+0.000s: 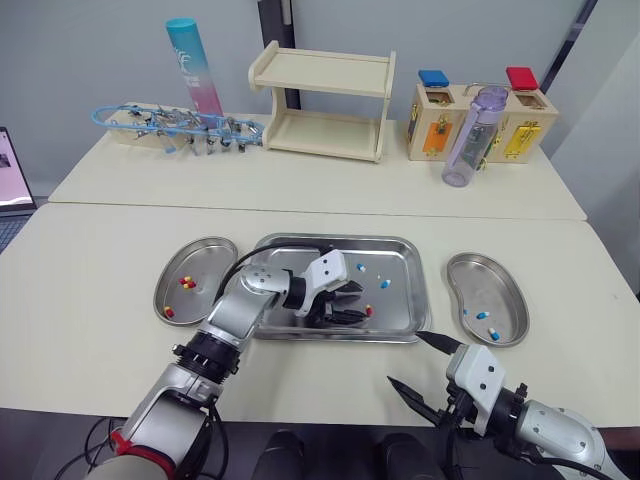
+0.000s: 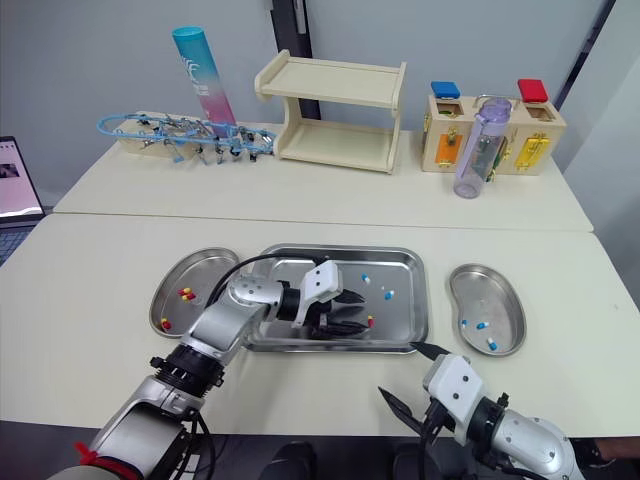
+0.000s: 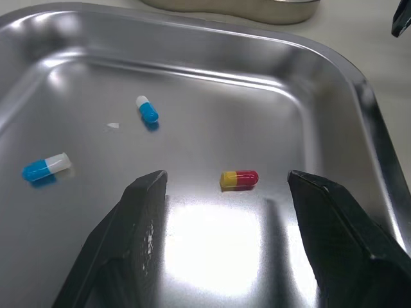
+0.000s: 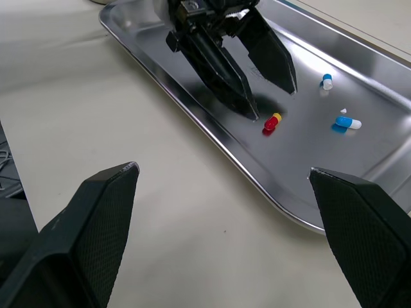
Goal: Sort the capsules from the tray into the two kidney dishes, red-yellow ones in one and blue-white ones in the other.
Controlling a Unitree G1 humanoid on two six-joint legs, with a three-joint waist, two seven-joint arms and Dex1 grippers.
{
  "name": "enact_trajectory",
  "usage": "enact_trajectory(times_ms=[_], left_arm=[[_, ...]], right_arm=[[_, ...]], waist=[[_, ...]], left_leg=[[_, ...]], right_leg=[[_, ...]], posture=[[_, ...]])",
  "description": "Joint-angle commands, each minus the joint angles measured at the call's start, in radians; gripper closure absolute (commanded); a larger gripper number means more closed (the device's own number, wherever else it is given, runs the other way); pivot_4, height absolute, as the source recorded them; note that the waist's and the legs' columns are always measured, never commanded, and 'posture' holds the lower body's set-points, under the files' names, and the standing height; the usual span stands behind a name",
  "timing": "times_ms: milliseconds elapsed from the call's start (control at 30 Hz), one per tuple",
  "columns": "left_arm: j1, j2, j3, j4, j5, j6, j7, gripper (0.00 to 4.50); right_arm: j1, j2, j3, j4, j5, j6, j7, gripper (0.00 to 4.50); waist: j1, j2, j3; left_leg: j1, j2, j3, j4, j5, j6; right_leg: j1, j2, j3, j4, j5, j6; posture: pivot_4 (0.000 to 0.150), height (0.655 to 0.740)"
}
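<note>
**A:** Kidney dish (image 1: 207,272) holding the reds sits back beside our left tool's forearm. Left tool (image 1: 352,303) is partly open, low in the tray (image 3: 369,122). Red-yellow capsule (image 3: 239,178) lies between its fingertips, ungripped.

**B:** Looks like the pick step. We close, then lift back over the tray's left wall. Right tool (image 1: 408,360) is released too, over bare worktop (image 1: 320,372), well clear.

The left arm (image 1: 238,312) reaches forward, elbow bent, wrist pitched down; its jaws stand partly open, tips low, gripping nothing. The right arm (image 1: 545,432) sits back and low, its jaws wide apart and empty, pointing forward.
</note>
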Motion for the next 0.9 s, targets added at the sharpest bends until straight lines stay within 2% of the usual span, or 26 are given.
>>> enact_trajectory(times_ms=[33, 367, 467, 700, 900], left_arm=[[0.006, -0.023, -0.004, -0.012, 0.013, -0.017, 0.027, 1.45], [0.022, -0.026, -0.042, 0.011, 0.06, -0.021, 0.025, 1.45], [0.029, -0.033, -0.047, 0.012, 0.067, -0.026, 0.031, 2.03], [0.041, -0.043, -0.056, 0.011, 0.079, -0.032, 0.042, 4.11], [0.039, -0.041, -0.045, 0.02, 0.079, -0.048, 0.046, 4.16]], right_arm=[[-0.004, -0.006, -0.002, -0.046, 0.01, 0.002, -0.007, 0.0], [-0.015, -0.012, -0.001, -0.033, 0.01, 0.001, 0.001, 0.0], [-0.013, -0.013, -0.003, -0.033, 0.009, 0.0, 0.003, 0.0], [-0.012, -0.017, 0.0, -0.039, 0.008, 0.004, 0.001, 0.0], [-0.014, -0.021, 0.0, -0.037, 0.009, 0.003, 0.001, 0.0]], waist=[[0.0, 0.0, 0.0], [0.001, 0.0, -0.001], [0.001, 0.0, -0.001], [0.0, 0.003, -0.003], [0.0, 0.003, -0.003]], left_leg=[[0.0, 0.0, 0.0, 0.0, 0.0, 0.0], [0.0, 0.0, 0.0, 0.0, 0.0, 0.0], [0.0, 0.0, 0.0, 0.0, 0.0, 0.0], [0.0, 0.0, 0.0, 0.0, 0.0, 0.0], [0.001, 0.0, 0.0, 0.0, 0.0, 0.0]], right_leg=[[0.0, 0.0, 0.0, 0.0, 0.0, 0.0], [0.001, 0.0, 0.0, 0.0, 0.0, 0.0], [0.001, 0.0, 0.0, 0.0, 0.0, 0.0], [0.001, 0.0, 0.0, 0.0, 0.0, 0.0], [0.001, 0.0, 0.0, 0.0, 0.0, 0.0]], posture=[[0.15, 0.74], [0.15, 0.74], [0.15, 0.74], [0.15, 0.74], [0.15, 0.74]])
